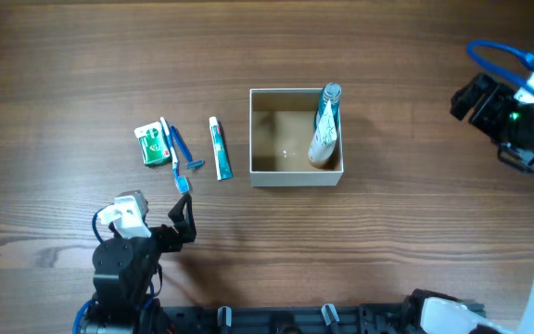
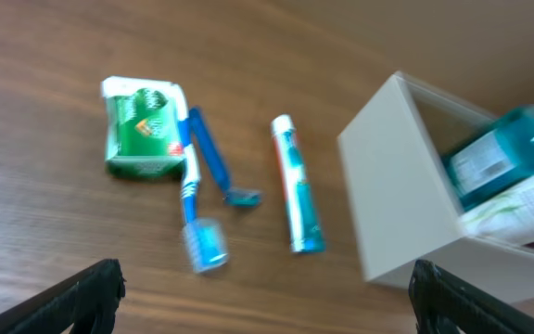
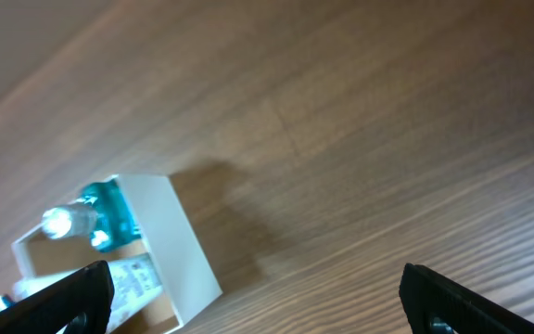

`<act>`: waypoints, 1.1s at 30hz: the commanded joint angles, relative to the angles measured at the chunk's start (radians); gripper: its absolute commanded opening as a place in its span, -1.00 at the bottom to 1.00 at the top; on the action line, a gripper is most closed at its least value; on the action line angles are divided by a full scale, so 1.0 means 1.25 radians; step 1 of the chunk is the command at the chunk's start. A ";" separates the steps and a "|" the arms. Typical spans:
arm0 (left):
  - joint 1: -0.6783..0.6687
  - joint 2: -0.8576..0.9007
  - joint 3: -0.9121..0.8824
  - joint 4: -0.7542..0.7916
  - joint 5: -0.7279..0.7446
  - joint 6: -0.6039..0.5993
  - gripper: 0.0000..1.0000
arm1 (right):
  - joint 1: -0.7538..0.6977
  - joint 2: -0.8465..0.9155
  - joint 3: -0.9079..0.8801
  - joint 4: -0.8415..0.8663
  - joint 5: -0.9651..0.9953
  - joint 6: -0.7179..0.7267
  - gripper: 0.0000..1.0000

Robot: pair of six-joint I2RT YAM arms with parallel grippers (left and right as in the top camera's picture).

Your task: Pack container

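The container [image 1: 297, 176] is a white square box, tan inside, at the table's middle. A teal bottle [image 1: 328, 107] and a white tube [image 1: 322, 144] lean against its right wall. Left of it lie a toothpaste tube [image 1: 221, 148], a blue razor [image 1: 184, 148], a toothbrush [image 1: 171, 148] and a green packet [image 1: 153, 146]. My left gripper [image 1: 185, 218] is open and empty, near the table's front, below these items. In the left wrist view its fingers [image 2: 267, 297] frame the toothbrush [image 2: 193, 195], toothpaste [image 2: 297, 190] and box [image 2: 397, 195]. My right gripper [image 1: 476, 97] is open and empty, far right of the box [image 3: 179, 237].
Dark wood table [image 1: 415, 232] all around. The arm bases and a rail run along the front edge [image 1: 295, 320]. Blue cable loops over my right arm [image 1: 503, 56].
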 commanded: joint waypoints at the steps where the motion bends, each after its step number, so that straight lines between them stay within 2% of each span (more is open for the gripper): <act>1: 0.007 0.022 0.050 -0.005 0.050 -0.100 0.99 | -0.004 0.065 -0.001 0.001 -0.003 0.017 1.00; 4: 0.007 0.157 0.199 -0.104 0.022 -0.098 0.99 | -0.004 0.110 -0.001 -0.002 0.000 0.015 0.99; 6: 0.007 0.346 0.374 -0.241 -0.111 -0.079 1.00 | -0.004 0.130 -0.001 -0.001 0.000 0.015 1.00; 7: 0.007 0.445 0.460 -0.286 -0.138 -0.028 1.00 | -0.004 0.135 -0.001 -0.001 0.000 0.015 1.00; 8: 0.007 0.527 0.529 -0.312 -0.141 0.013 0.99 | -0.004 0.140 -0.001 0.002 0.000 0.015 0.99; 9: 0.007 0.670 0.657 -0.353 -0.104 0.034 0.99 | -0.004 0.143 -0.001 0.007 0.000 0.015 0.99; 10: 0.007 0.743 0.727 -0.381 -0.050 0.034 0.99 | -0.004 0.143 -0.001 0.008 0.000 0.015 0.99; 12: 0.007 0.841 0.800 -0.390 -0.043 0.056 0.99 | -0.004 0.143 -0.001 0.008 0.000 0.015 0.99; 15: 0.040 0.961 0.814 -0.329 -0.109 0.042 1.00 | -0.004 0.143 -0.001 0.008 0.000 0.015 1.00; 17: 0.080 1.053 0.814 -0.314 -0.109 0.045 0.99 | -0.004 0.143 -0.001 0.008 0.000 0.016 0.99; 21: 0.128 1.234 0.814 -0.269 -0.108 0.119 0.99 | -0.004 0.143 -0.001 0.008 0.000 0.015 0.99; 27: 0.127 1.373 0.814 -0.154 -0.111 0.157 0.93 | -0.004 0.143 -0.001 0.008 0.000 0.015 0.99; 30: 0.127 1.405 0.814 -0.131 -0.132 0.157 0.73 | -0.004 0.143 -0.001 0.008 0.000 0.016 0.99; 33: 0.127 1.418 0.814 -0.118 -0.154 0.169 0.65 | -0.004 0.143 -0.001 0.008 0.000 0.015 1.00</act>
